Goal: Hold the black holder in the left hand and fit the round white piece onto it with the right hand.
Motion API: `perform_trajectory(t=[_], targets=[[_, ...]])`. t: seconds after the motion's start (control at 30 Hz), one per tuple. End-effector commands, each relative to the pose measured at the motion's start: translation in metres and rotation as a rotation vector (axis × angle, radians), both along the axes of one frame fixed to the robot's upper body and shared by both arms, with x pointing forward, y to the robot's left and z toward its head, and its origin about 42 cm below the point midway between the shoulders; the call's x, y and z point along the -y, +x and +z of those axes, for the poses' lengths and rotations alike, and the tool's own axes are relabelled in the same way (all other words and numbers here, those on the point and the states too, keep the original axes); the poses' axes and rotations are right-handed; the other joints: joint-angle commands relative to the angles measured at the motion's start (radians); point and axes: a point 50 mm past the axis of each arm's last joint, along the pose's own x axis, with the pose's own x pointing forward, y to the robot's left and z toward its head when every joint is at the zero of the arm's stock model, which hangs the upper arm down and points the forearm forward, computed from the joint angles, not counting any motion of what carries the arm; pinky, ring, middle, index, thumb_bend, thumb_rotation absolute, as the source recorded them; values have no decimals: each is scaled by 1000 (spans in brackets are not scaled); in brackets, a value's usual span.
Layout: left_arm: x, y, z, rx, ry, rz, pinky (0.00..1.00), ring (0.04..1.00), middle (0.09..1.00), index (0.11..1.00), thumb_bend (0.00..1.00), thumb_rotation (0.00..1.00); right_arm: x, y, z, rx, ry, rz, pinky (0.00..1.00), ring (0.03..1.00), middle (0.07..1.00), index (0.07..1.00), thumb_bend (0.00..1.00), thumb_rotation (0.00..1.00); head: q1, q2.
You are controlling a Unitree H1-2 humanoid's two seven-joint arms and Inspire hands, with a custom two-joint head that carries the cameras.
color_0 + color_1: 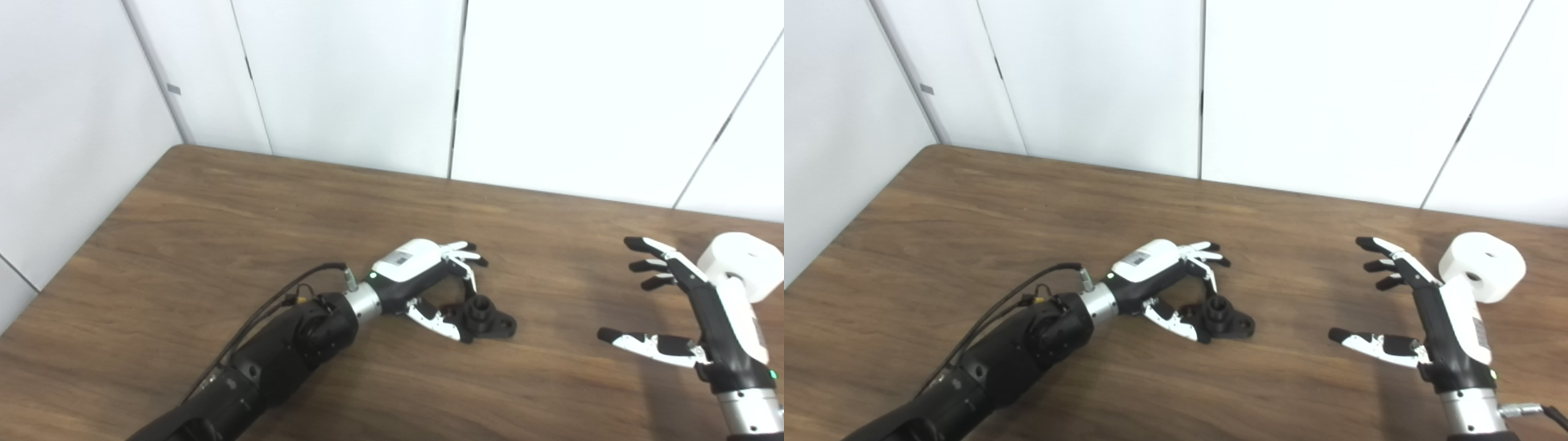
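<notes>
Black holder [487,315] lies between my left hand [422,275]'s thumb and index finger, seemingly held; right hand [1433,318] splayed empty, round white piece [1482,266] just behind.

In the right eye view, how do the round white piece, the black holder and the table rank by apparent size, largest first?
1. table
2. round white piece
3. black holder, partly hidden by the left hand; the two pieces look close in size, so their order is unsure.
</notes>
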Motion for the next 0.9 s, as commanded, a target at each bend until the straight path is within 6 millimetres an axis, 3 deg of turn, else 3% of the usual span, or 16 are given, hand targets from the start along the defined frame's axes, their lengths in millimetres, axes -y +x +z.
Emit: perform_trajectory(t=[0.0,0.23,0.47,0.73,0.87], targets=[[19,-9,-19,-18,113,-93,893,961,878,479,524,72,-5,6,22,114,10,27,553,690,800,795,669,77,-11,3],[29,-10,-27,16,284,-136,896,961,888,482,523,77,-6,7,24,129,8,36,551,688,799,799,667,82,-50,12],[20,-6,-26,24,294,-127,869,936,869,480,522,76,-10,6,29,135,5,29,557,687,798,802,660,92,-131,22],[2,-6,-20,22,312,-115,883,936,864,480,524,71,-8,12,56,136,-78,24,570,704,786,819,673,134,-276,9],[-6,-7,-20,19,306,-109,886,926,854,481,525,69,-4,19,74,138,-170,0,546,648,757,825,688,157,-354,-5]])
